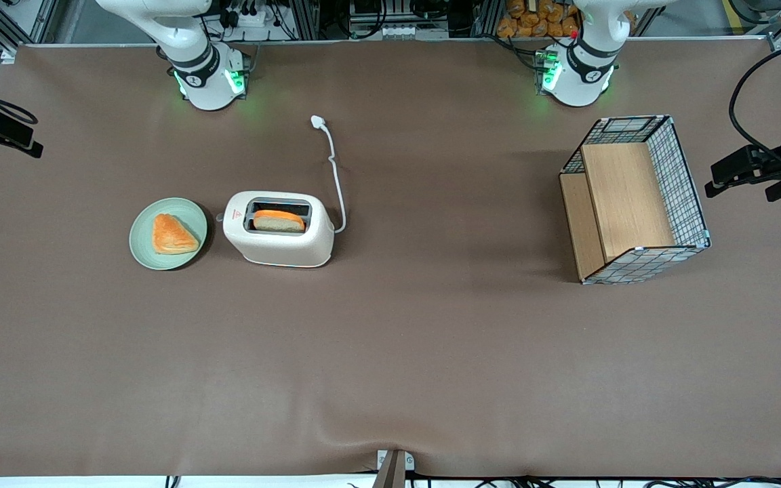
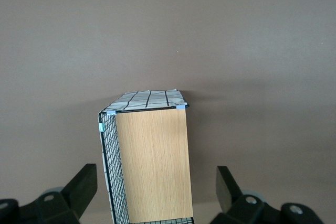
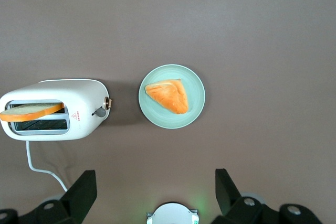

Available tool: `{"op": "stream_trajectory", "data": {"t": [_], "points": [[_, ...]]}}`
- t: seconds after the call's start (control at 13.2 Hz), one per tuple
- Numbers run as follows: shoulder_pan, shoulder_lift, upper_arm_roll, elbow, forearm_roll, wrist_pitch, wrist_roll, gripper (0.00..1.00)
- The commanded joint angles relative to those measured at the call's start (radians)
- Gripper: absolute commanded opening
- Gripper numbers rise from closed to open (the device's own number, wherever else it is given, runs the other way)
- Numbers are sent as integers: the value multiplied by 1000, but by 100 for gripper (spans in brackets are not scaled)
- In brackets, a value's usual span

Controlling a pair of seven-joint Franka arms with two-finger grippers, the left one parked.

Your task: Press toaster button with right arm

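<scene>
The cream toaster [image 1: 278,230] stands on the brown table with a slice of bread in its slot. The toaster button [image 1: 219,217] is a small pale tab on the narrow end that faces the plate, close to the red triangle mark. From the right wrist view, both the toaster [image 3: 52,109] and its button [image 3: 100,111] are seen from above. The right arm's gripper [image 1: 4,134] hangs at the working arm's end of the table, well away from the toaster. This gripper [image 3: 155,192] is open, its fingers spread wide with nothing between them.
A green plate [image 1: 143,251] with a triangular pastry [image 1: 172,234] lies beside the toaster's button end. The white power cord [image 1: 334,176] runs to a loose plug [image 1: 318,122]. A wire basket [image 1: 685,183] with wooden panels stands toward the parked arm's end.
</scene>
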Motion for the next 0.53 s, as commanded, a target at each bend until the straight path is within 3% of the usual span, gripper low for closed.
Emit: {"op": "stream_trajectory", "data": {"t": [0.0,0.46], "points": [[-3,11,1,27,-10,-16,-6,100],[3,13,1,27,-10,-10,-3,100]]}}
